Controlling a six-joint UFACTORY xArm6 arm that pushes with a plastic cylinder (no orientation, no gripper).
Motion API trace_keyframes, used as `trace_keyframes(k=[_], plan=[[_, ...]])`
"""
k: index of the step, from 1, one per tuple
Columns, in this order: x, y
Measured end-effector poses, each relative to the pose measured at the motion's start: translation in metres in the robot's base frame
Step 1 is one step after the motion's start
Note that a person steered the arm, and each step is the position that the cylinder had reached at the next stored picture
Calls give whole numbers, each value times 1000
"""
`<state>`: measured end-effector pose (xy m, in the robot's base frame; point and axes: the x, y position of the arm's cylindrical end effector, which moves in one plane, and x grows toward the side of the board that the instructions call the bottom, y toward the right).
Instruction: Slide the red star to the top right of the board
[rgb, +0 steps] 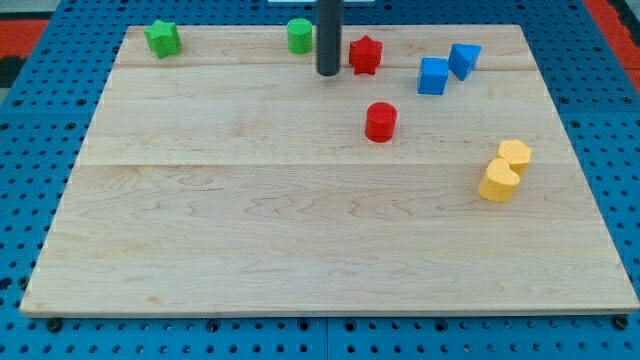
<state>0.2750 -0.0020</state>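
Note:
The red star lies near the board's top edge, a little right of centre. My tip stands just to the star's left, a small gap apart from it, with the rod rising out of the view's top. A red cylinder sits below and slightly right of the star.
A green cylinder is just left of the rod at the top edge. A green star is at the top left. Two blue blocks lie right of the red star. Two yellow blocks touch at the right. The wooden board lies on a blue pegboard.

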Motion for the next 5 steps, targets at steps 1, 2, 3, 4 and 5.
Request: trace_keyframes(k=[1, 2, 3, 4, 5], plan=[[-9, 47], [-9, 104], [-12, 109], [-17, 106], [-18, 114]])
